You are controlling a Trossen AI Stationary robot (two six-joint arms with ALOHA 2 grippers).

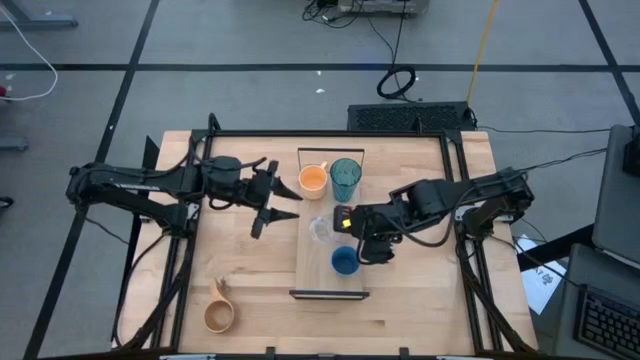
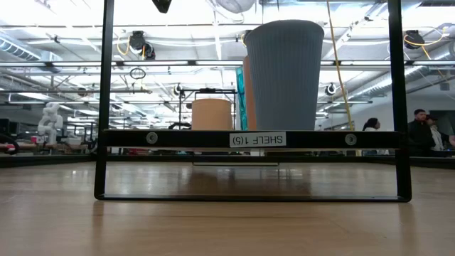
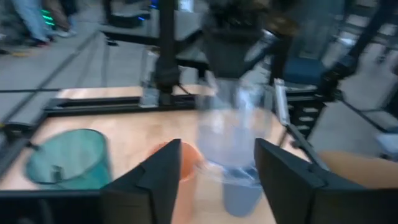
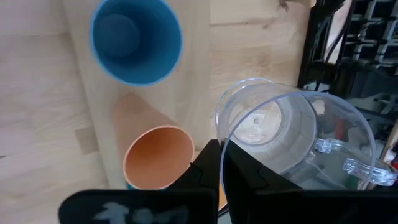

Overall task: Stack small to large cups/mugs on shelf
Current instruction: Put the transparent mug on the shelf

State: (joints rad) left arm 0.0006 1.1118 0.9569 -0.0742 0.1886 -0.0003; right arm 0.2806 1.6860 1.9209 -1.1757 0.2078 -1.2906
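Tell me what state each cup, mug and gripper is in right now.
Orange mug: upright on shelf, empty.
Teal tumbler: upright on shelf.
Small orange cup: upright on shelf.
Blue cup: upright on shelf, empty.
Clear cup: rim pinched by right gripper.
Wooden mug: upright on table.
Left gripper: open, empty.

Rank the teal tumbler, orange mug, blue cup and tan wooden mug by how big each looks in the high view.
Largest to smallest:
1. teal tumbler, widest rim
2. tan wooden mug and orange mug, too alike to separate
3. blue cup, partly covered by the right arm, so unsure
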